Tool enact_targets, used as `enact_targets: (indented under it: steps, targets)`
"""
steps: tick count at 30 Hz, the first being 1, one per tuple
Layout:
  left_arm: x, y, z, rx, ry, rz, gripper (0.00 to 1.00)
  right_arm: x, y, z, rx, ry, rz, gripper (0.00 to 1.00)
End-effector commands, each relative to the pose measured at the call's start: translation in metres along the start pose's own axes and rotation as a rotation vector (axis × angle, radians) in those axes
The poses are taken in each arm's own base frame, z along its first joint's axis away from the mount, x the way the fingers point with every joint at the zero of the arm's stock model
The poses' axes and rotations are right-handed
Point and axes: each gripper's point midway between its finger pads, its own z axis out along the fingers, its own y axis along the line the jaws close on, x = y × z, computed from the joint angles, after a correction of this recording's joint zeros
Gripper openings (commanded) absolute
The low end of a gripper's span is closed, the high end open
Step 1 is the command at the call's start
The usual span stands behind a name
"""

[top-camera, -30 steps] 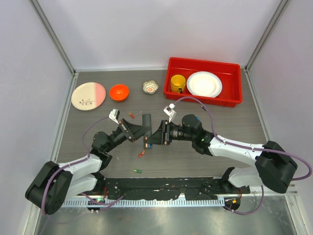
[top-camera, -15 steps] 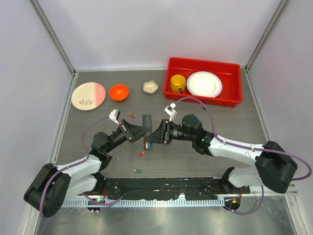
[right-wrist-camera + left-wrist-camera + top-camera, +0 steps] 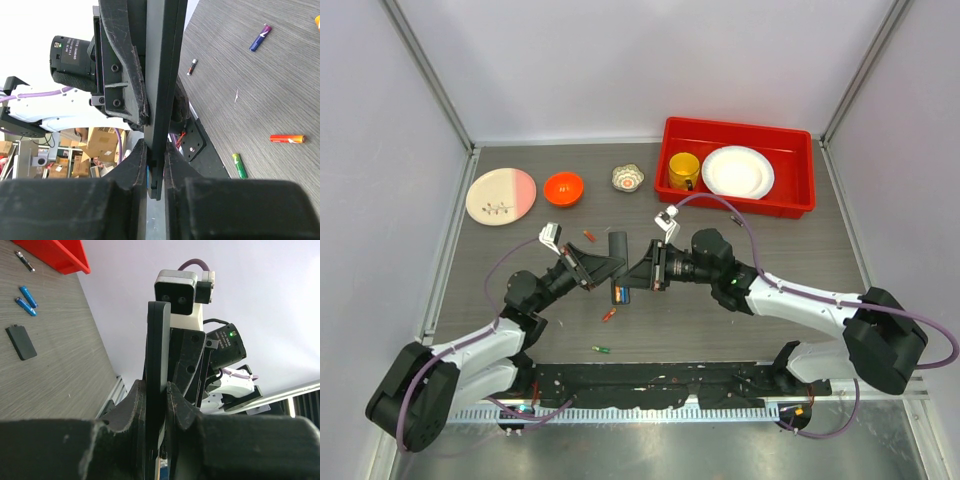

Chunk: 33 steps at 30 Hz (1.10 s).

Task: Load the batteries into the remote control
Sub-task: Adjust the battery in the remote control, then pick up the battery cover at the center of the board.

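The remote control (image 3: 618, 262), a slim black bar, is held off the table between both arms. My left gripper (image 3: 604, 268) is shut on it from the left; in the left wrist view the bar (image 3: 160, 340) stands edge-on between the jaws of that gripper (image 3: 156, 390). My right gripper (image 3: 636, 277) is shut on it from the right, and in the right wrist view that gripper (image 3: 155, 160) clamps the bar (image 3: 165, 75). Batteries lie loose on the table: red (image 3: 589, 236), orange (image 3: 609, 315), green (image 3: 602, 349). Two blue ones (image 3: 27, 296) lie by a small black flat piece (image 3: 21, 342).
A red tray (image 3: 790, 200) at the back right holds a yellow cup (image 3: 683, 170) and a white plate (image 3: 737, 172). An orange bowl (image 3: 563, 187), a pink-and-white plate (image 3: 500, 194) and a small foil cup (image 3: 628, 178) stand at the back.
Both grippers and the remote have shifted very slightly toward the back. The left hold is unchanged, my right gripper has closed on the remote, and the loose batteries have not moved.
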Motion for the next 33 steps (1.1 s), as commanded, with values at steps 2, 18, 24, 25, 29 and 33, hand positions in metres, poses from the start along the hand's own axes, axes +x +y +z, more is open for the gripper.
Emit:
enact_targets:
  steps: [2, 18, 24, 25, 29, 33]
  targets:
    - [0.004, -0.015, 0.002, 0.041, 0.029, 0.042, 0.00, -0.015, 0.006, 0.001, -0.006, -0.040, -0.041, 0.34]
    - [-0.006, 0.004, 0.004, -0.031, -0.031, 0.089, 0.00, -0.084, -0.122, -0.154, 1.009, -0.393, -0.193, 0.83]
    - [-0.008, 0.003, 0.000, -0.025, -0.054, 0.114, 0.00, -0.080, -0.182, -0.170, 1.268, -0.312, -0.224, 0.85]
    - [-0.008, 0.003, -0.001, -0.022, -0.054, 0.117, 0.00, -0.076, -0.193, -0.166, 1.286, -0.264, -0.223, 0.85]
    - [-0.007, -0.006, -0.005, 0.007, -0.056, 0.141, 0.01, -0.073, -0.213, -0.149, 1.288, -0.178, -0.211, 0.85]
    - [-0.004, -0.009, -0.010, 0.014, -0.055, 0.158, 0.00, -0.065, -0.232, -0.145, 1.324, -0.102, -0.199, 0.84]
